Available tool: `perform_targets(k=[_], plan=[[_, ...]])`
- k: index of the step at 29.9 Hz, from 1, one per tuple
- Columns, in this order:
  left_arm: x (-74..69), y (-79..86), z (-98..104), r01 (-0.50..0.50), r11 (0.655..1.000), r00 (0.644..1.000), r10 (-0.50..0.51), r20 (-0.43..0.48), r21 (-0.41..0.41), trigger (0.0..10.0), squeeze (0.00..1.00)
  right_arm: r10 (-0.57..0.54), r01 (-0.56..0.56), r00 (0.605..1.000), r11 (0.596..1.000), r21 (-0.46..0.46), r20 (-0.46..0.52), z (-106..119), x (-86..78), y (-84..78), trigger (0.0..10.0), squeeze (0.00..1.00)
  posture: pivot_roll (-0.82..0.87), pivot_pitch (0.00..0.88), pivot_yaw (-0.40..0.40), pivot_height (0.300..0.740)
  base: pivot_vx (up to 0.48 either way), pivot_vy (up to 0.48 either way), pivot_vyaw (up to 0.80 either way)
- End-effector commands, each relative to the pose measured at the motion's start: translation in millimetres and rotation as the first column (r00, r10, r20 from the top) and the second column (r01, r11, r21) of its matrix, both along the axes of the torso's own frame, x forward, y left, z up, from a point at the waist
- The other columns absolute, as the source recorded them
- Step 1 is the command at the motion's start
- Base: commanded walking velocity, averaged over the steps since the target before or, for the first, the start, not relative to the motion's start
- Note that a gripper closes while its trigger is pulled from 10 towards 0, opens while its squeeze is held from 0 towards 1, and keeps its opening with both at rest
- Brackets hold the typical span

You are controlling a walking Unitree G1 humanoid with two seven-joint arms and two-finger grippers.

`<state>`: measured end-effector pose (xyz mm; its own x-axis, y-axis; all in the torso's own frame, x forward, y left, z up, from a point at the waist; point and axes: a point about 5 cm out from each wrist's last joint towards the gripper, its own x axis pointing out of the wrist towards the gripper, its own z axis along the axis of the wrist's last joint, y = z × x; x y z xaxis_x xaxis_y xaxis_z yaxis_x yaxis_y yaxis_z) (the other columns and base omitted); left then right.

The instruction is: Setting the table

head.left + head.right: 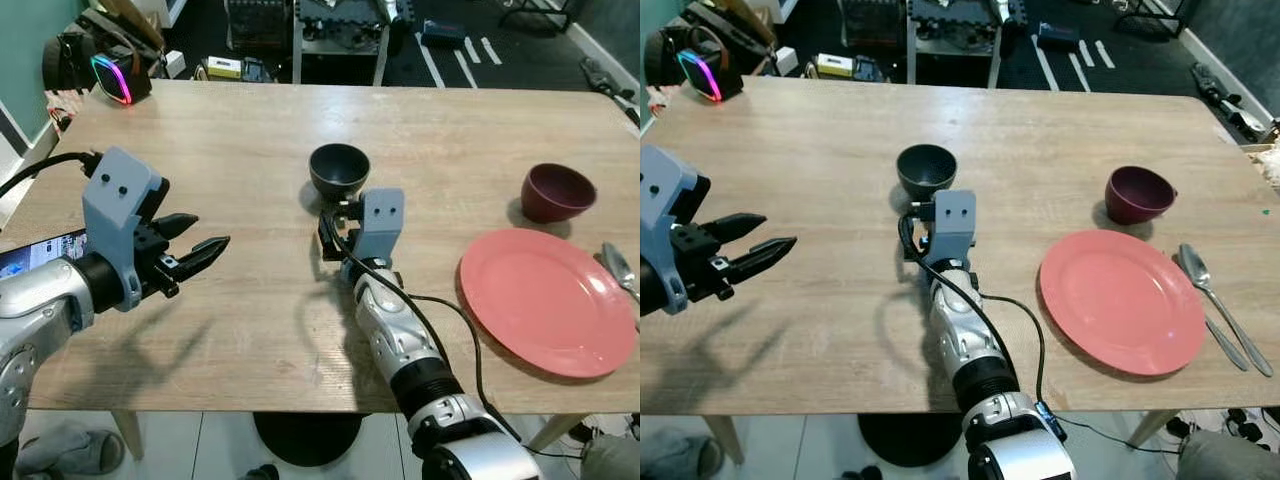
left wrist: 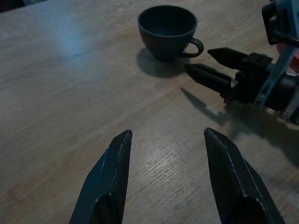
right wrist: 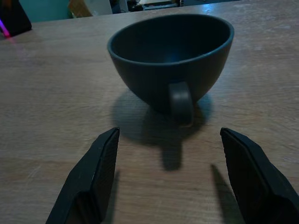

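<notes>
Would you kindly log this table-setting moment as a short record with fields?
surface: wooden table
dark cup: upright, mid-table, handle facing the right gripper
right gripper: open, just short of the dark cup, not touching
left gripper: open, above the table's left part, holding nothing
red plate: right side of the table
maroon cup: beyond the red plate
spoon: right of the red plate

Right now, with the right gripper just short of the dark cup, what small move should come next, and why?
Probably ease the right gripper forward. Its fingers are open, the dark cup stands upright just ahead, handle facing it, nothing held yet. The left gripper hovers open off to the side.
</notes>
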<state>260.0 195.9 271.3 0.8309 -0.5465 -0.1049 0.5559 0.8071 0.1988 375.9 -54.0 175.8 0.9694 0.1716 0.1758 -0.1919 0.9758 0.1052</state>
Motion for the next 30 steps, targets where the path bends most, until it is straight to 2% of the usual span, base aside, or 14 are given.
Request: perform_targets(k=[1,12,13,14,15,16,17,18,23,24,29,30], plan=[[-2.8,0.3,2,0.002,1.000,1.000,-0.002,-0.004,0.014,10.0,0.00,0.016,-0.016,1.000,0.999,0.044,0.002,2,-1.4,10.2,10.0,0.00,0.36,0.216,0.068,0.740,0.000,0.000,0.00],[-7.3,3.5,5,-0.016,0.999,1.000,0.017,-0.012,0.028,10.0,0.00,0.013,-0.015,0.999,0.997,0.079,0.031,9,1.4,16.4,10.0,0.00,0.40,0.228,0.079,0.740,0.000,0.000,0.00],[-7.3,3.8,5,-0.019,0.999,1.000,0.020,-0.013,0.028,10.0,0.00,0.015,-0.017,0.999,0.997,0.080,0.033,9,1.6,17.0,9.2,0.00,0.40,0.229,0.079,0.740,0.000,0.000,0.00],[-7.4,4.1,5,-0.022,0.999,1.000,0.023,-0.014,0.029,10.0,0.00,0.015,-0.018,0.999,0.997,0.081,0.034,10,1.7,17.6,7.5,0.00,0.40,0.229,0.078,0.740,0.000,0.000,0.00],[-7.4,4.1,5,-0.022,0.999,1.000,0.023,-0.014,0.029,10.0,0.00,0.015,-0.018,0.999,0.997,0.081,0.034,10,1.7,17.6,7.5,0.00,0.40,0.229,0.078,0.740,0.000,0.000,0.00],[-7.5,4.2,5,-0.025,0.999,1.000,0.025,-0.016,0.029,10.0,0.00,0.017,-0.020,0.999,0.996,0.084,0.038,11,2.1,18.0,4.9,0.00,0.40,0.229,0.079,0.740,0.000,0.000,0.00],[-7.6,4.3,5,-0.026,0.999,1.000,0.027,-0.016,0.029,10.0,0.00,0.018,-0.021,0.999,0.996,0.086,0.040,11,2.4,18.3,4.9,0.00,0.40,0.229,0.079,0.740,0.000,0.000,0.00],[-7.6,4.3,5,-0.028,0.999,0.999,0.028,-0.017,0.029,10.0,0.00,0.017,-0.021,0.999,0.996,0.090,0.043,12,2.7,18.4,4.3,0.00,0.41,0.229,0.079,0.740,0.000,0.000,0.00],[-7.9,4.4,5,-0.032,0.999,0.999,0.032,-0.020,0.030,10.0,0.00,0.010,-0.015,0.999,0.995,0.097,0.053,15,4.1,18.6,4.2,0.00,0.41,0.225,0.080,0.740,0.000,0.000,0.00],[-7.9,4.6,6,-0.033,0.999,0.999,0.034,-0.021,0.030,10.0,0.00,0.008,-0.014,0.998,0.995,0.096,0.057,16,4.4,18.8,3.6,0.00,0.41,0.225,0.080,0.740,0.000,0.000,0.00],[-8.2,5.0,6,-0.038,0.999,0.999,0.038,-0.021,0.030,10.0,0.00,0.006,-0.012,0.998,0.995,0.094,0.062,18,5.3,20.1,3.4,0.00,0.42,0.223,0.080,0.740,0.000,0.000,0.00],[-8.2,5.1,6,-0.039,0.999,0.999,0.040,-0.021,0.030,10.0,0.00,0.004,-0.010,0.998,0.996,0.092,0.065,19,5.6,20.7,3.0,0.00,0.42,0.222,0.080,0.740,0.000,0.000,0.00]])
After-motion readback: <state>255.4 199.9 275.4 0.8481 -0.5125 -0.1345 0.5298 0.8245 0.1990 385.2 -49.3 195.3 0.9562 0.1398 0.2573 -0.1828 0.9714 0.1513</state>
